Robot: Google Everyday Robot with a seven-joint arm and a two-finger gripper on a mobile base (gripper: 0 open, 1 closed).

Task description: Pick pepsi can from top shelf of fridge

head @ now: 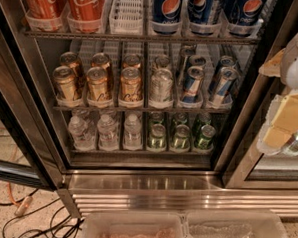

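I am at the approach step: the fridge (145,183) stands open before me and nothing has been grasped yet. My claw (289,116) hangs at the right edge of the view, beside the fridge's right frame, level with the middle rack and well below the cans I want. It touches nothing that I can make out, and it is open.

Three blue cans stand side by side in trays at the right end of the top shelf (143,38). The pepsi can (245,11) nearest my claw is the rightmost; the red cola cans (87,5) sit at the left end. My next move, I judge, calls for lifting and swinging left into the opening, clearing the frame and coming in level at that can.
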